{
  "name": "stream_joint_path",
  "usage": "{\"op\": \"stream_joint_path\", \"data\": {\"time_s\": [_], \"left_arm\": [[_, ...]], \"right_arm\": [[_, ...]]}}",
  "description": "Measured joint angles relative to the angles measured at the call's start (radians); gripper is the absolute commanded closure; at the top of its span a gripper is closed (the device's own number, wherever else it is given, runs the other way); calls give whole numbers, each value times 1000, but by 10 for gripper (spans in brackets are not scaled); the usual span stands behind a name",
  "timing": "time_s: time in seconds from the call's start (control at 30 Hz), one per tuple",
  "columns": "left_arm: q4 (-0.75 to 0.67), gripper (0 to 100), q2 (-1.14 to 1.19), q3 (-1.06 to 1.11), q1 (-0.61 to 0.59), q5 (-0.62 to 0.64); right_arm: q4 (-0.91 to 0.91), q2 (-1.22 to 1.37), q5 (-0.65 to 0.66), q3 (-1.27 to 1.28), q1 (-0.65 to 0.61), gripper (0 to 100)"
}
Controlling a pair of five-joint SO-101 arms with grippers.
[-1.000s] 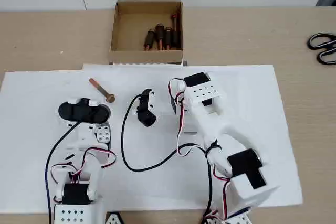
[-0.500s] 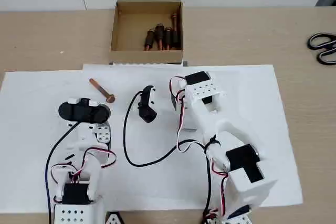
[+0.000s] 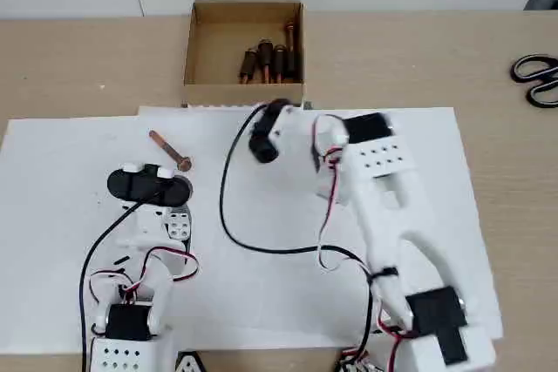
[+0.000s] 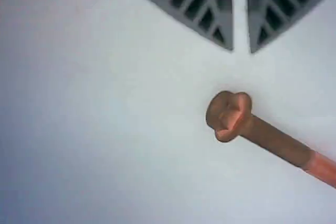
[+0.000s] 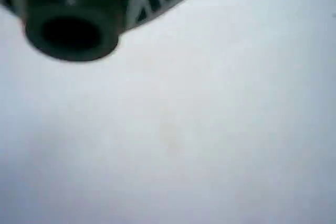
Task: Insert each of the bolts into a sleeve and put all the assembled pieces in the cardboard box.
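A copper-coloured bolt [image 3: 168, 150] lies on the white paper [image 3: 70, 172], its head [image 4: 228, 116] towards my left gripper. The left gripper [image 4: 239, 30] hovers just short of that head, its grey fingertips [image 4: 218, 22] nearly together with nothing between them; from above it sits at the left [image 3: 157, 184]. My right gripper [image 3: 266, 132] is stretched out close to the cardboard box [image 3: 199, 50], shut on a black hollow sleeve [image 5: 71, 32] above bare paper. Inside the box lie several assembled pieces [image 3: 268, 60].
Black scissors [image 3: 536, 76] rest on the wooden table at the far right. A black cable [image 3: 228, 215] loops over the paper between the arms. The right arm's white body [image 3: 392, 206] crosses the paper's right half.
The right arm has stretched forward from the paper's middle toward the box, carrying the sleeve. The left gripper has edged slightly right and nearer the arm's base.
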Motion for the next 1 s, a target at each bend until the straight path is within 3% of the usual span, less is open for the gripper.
{"op": "stream_joint_path", "data": {"time_s": [0.2, 0.5, 0.8, 1.0], "left_arm": [[83, 991, 0, -14, 0, -60], [258, 992, 0, -219, -2, -193], [397, 992, 6, -404, -2, -196], [468, 992, 233, -657, -2, -196]], "right_arm": [[132, -124, -190, 0, 100, 995], [301, -264, -327, 6, 221, 995], [315, -419, -416, 207, 269, 995], [313, -514, -422, 307, 356, 995]]}}
